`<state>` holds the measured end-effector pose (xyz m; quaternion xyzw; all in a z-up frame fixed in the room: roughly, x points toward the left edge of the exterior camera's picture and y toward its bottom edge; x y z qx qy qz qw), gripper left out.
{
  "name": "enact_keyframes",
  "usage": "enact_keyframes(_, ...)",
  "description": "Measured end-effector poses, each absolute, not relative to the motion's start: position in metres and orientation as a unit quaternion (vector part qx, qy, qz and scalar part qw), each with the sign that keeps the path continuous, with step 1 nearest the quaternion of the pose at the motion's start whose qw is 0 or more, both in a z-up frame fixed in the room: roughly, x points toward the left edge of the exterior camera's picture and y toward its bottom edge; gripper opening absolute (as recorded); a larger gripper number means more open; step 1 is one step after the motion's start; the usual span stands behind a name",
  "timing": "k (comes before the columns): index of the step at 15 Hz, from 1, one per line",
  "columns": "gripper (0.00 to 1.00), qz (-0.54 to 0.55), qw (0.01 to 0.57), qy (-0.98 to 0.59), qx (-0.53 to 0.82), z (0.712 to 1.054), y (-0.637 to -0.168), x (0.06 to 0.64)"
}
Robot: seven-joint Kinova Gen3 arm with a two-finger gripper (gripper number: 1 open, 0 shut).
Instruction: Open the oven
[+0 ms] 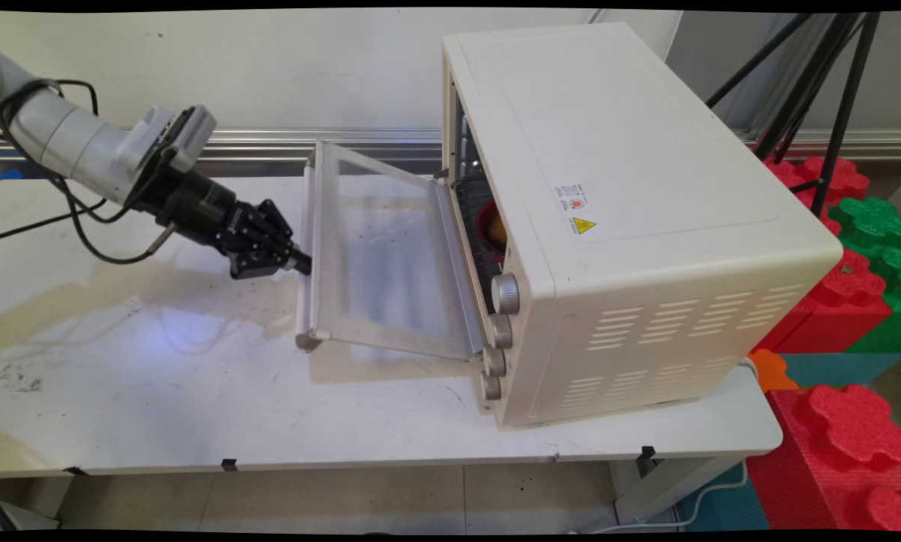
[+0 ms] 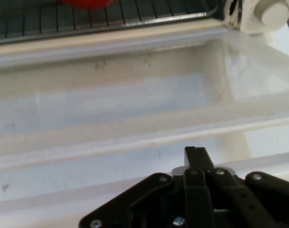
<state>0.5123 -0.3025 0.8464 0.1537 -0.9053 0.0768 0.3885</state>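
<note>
Main view: white toaster oven (image 1: 631, 226) on the worktop (image 1: 194, 406), its glass door (image 1: 382, 263) dropped nearly flat; tool (image 1: 303, 263) at the door's handle (image 1: 307, 248), touching or just beside it, and a red dish (image 1: 491, 226) sits inside on the rack. Hand view: tool (image 2: 195, 156) with fingers drawn together, nothing held, tip over the handle bar (image 2: 135, 137); door already open, red dish (image 2: 85, 4) on the rack (image 2: 135, 16)

Cream toaster oven (image 1: 631, 188), red bowl (image 1: 490, 226) inside, black gripper (image 1: 303, 263).

Robot lab: tripod (image 1: 819, 90), foam blocks (image 1: 841, 444), white table (image 1: 194, 406).
</note>
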Motion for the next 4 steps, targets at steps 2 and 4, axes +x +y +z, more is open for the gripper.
enact_keyframes(2,0.0,0.074,0.382,-0.908,0.156,0.838,-0.299,0.518)
enact_keyframes(4,0.0,0.07,0.374,-0.911,0.157,0.831,-0.295,0.525)
